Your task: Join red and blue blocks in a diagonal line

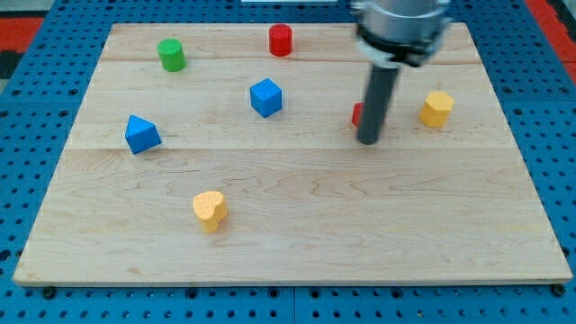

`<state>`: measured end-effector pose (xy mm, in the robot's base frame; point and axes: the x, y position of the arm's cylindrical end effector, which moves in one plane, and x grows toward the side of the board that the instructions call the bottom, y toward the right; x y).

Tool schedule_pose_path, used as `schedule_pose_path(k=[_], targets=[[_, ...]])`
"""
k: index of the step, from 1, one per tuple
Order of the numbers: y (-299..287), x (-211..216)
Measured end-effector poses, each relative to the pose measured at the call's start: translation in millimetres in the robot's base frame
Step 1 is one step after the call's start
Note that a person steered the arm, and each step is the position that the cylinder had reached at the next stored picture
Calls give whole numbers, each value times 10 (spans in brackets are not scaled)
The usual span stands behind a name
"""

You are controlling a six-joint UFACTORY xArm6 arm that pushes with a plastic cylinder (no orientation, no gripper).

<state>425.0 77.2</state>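
My tip (368, 140) rests on the wooden board (288, 225) right of centre. A red block (357, 114) is mostly hidden behind the rod; only its left edge shows, so its shape is unclear. A red cylinder (281, 40) stands near the view's top centre. A blue cube (265, 97) sits left of my tip, with a clear gap between them. A blue triangular block (141, 134) lies at the view's left.
A green cylinder (171, 55) stands at the top left. A yellow hexagonal block (436, 108) sits just right of the rod. A yellow heart-shaped block (209, 211) lies at the lower left. Blue pegboard surrounds the board.
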Motion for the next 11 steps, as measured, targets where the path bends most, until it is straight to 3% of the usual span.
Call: schedule_pose_path(k=[1,2,3,4,6,7,8,10,11], targets=[[109,-140],[326,175],[702,111],[614,-138],[-121,-835],[-764,-978],[-761,-968],[-951,-1341],[-780,-908]])
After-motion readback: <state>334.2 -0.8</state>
